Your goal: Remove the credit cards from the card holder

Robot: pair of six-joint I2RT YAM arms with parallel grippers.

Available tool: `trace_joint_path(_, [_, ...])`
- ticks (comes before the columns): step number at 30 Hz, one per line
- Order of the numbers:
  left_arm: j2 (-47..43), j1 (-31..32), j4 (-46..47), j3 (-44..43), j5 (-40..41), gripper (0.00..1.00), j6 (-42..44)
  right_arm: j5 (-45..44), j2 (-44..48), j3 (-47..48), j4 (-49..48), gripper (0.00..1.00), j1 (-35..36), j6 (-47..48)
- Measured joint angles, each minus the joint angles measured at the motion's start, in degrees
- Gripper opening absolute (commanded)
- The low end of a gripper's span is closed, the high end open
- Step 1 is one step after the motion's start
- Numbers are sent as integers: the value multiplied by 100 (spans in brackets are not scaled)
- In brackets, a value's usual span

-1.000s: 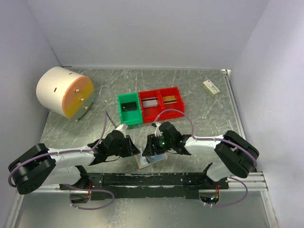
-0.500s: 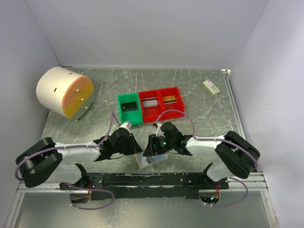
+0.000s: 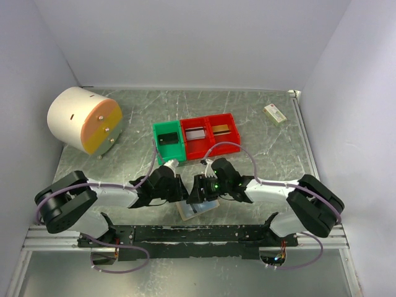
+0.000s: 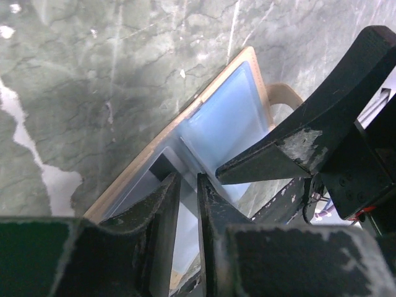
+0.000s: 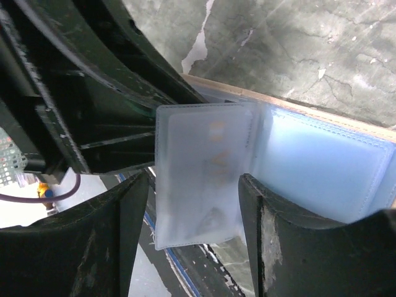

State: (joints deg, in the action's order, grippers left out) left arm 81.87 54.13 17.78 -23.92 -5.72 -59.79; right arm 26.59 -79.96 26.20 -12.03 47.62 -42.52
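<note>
The card holder (image 3: 198, 210) lies open near the table's front edge, tan outside with pale blue pockets (image 4: 230, 114). One clear pocket leaf (image 5: 201, 162) stands up from it, and a card with faint gold lettering shows inside. My left gripper (image 3: 180, 196) has its jaws nearly together (image 4: 187, 180) with the pale leaf in front of them. My right gripper (image 3: 200, 192) is open (image 5: 193, 177), one finger on each side of the raised leaf, gripping nothing. A dark credit card (image 3: 166, 139), a silver one (image 3: 196, 132) and a gold one (image 3: 223, 129) lie in the bins.
A green bin (image 3: 168, 160) and two joined red bins (image 3: 210, 151) stand just behind the grippers. A white drum with an orange face (image 3: 83, 119) lies at the back left. A small white-and-green box (image 3: 275, 112) sits at the back right. The black base rail (image 3: 198, 234) runs just in front of the holder.
My left arm has moved right, up to the holder, and its jaws have narrowed. The right jaws have spread a little wider. The holder has stayed in place.
</note>
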Motion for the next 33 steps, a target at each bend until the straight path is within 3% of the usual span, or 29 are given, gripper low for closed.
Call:
trace_joint_path(8, [271, 39, 372, -48, -109, 30, -2, -225, 496, 118, 621, 68, -42, 114])
trace_joint_path(18, [785, 197, 417, -498, -190, 30, 7, -1989, 1515, 667, 2269, 70, -133, 485])
trace_joint_path(29, [243, 273, -70, -597, 42, 38, 61, -2702, 1491, 713, 2929, 37, -212, 798])
trace_joint_path(33, [-107, 273, -179, -511, 118, 39, 85, -2568, 1388, 713, 2949, 34, -219, 1025])
